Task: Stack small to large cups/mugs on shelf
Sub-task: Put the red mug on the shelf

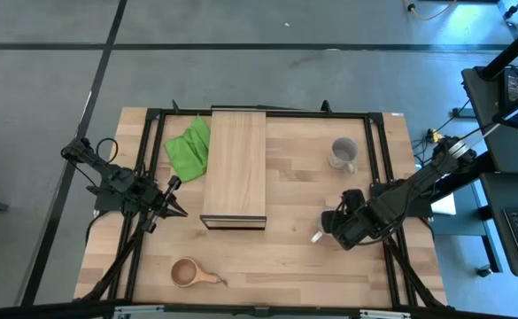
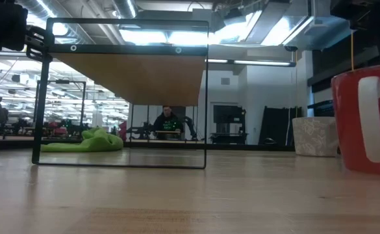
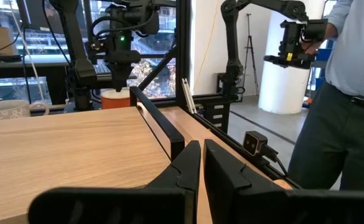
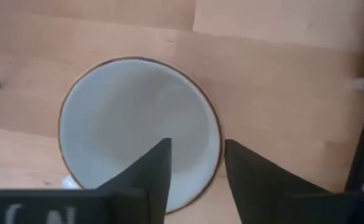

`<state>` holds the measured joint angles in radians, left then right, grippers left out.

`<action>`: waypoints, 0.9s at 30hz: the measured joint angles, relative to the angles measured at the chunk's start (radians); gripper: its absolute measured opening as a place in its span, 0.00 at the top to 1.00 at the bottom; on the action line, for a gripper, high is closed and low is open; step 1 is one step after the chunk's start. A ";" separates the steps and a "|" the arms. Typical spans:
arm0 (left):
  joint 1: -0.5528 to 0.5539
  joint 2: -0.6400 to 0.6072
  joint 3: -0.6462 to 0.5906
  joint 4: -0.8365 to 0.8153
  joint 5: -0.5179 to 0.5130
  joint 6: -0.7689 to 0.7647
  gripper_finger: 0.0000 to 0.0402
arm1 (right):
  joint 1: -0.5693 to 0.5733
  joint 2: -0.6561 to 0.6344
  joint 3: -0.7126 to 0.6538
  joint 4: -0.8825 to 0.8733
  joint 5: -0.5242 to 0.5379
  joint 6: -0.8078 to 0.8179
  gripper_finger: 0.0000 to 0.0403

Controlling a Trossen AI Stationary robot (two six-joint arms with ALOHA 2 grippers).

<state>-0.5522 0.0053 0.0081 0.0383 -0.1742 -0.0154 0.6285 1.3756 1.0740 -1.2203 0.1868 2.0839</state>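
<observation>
The red mug [image 4: 138, 134], white inside, stands upright on the table at the right, seen also in the low view [image 2: 365, 117]. My right gripper [image 4: 197, 165] points down over it, open, one finger inside the mug and one outside its rim. The grey mug [image 1: 343, 153] stands on its base farther back on the right. Near the front left, the small wooden cup [image 1: 188, 272] sits on the table. The shelf [image 1: 235, 168] stands mid-table. My left gripper [image 3: 201, 168] hangs shut and level, left of the shelf's near end [image 1: 172, 206]. My right gripper straddles the red mug's rim [image 4: 218, 146] from above. A gap shows between the inner finger and the wall. The outer finger [image 4: 250, 177] stands close to the rim; whether it touches, I cannot tell. The mug rests on the table.
A crumpled green cloth [image 1: 189, 146] lies at the shelf's far left. A black frame [image 1: 378, 151] runs around the work area. A person [image 3: 350, 93] stands beyond the table's front side. Bare wood lies between the shelf and the mugs.
</observation>
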 joint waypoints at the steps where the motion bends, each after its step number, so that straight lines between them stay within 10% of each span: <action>1: 0.000 0.000 0.000 0.000 0.000 0.000 0.97 | 0.000 -0.004 0.000 -0.004 -0.002 -0.005 0.61; 11: 0.000 0.000 0.000 0.000 0.000 0.000 0.97 | 0.000 -0.085 0.000 -0.050 0.035 -0.191 0.56; 27: 0.000 0.000 0.000 0.000 0.000 0.000 0.97 | -0.158 -0.122 0.000 -0.005 -0.038 -1.287 0.56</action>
<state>-0.5522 0.0051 0.0081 0.0383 -0.1745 -0.0154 0.4701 1.2537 1.0740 -1.2251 0.1487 0.7965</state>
